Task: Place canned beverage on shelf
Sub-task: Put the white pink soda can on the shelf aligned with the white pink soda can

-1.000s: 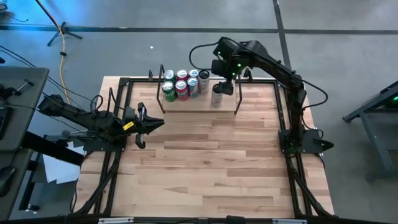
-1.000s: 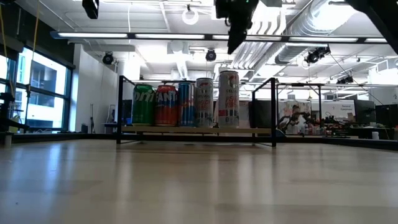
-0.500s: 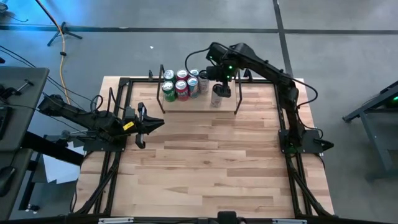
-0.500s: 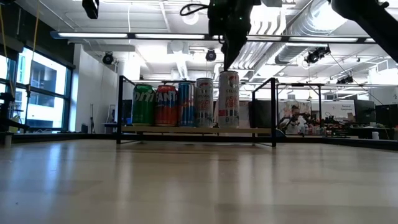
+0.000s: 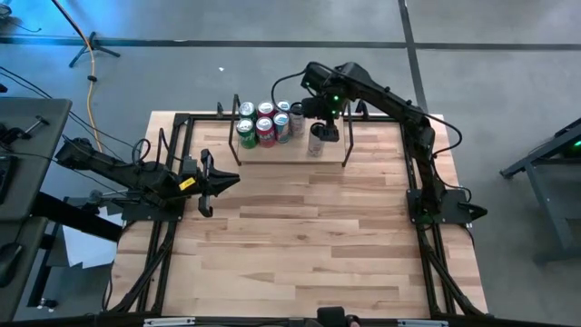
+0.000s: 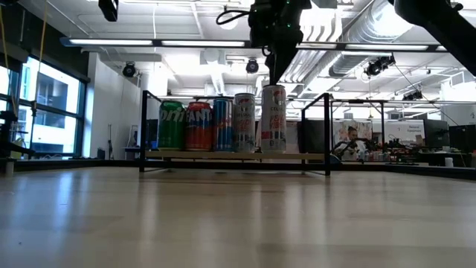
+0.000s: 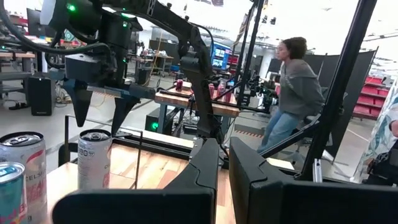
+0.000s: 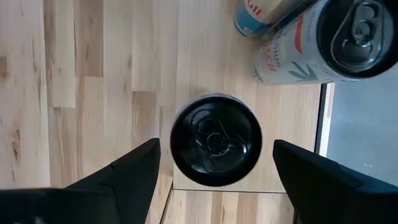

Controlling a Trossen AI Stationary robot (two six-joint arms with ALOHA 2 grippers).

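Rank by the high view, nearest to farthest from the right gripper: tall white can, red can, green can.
1. Tall white can, right under the open right gripper.
2. Red can, farther left on the shelf.
3. Green can, at the row's left end.

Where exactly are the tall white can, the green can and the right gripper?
Tall white can (image 6: 273, 119), low view, middle of its side.
Green can (image 6: 171, 126), low view, middle of its label.
Right gripper (image 8: 214, 163), right wrist view, midway between the open fingertips, above the can's dark top.
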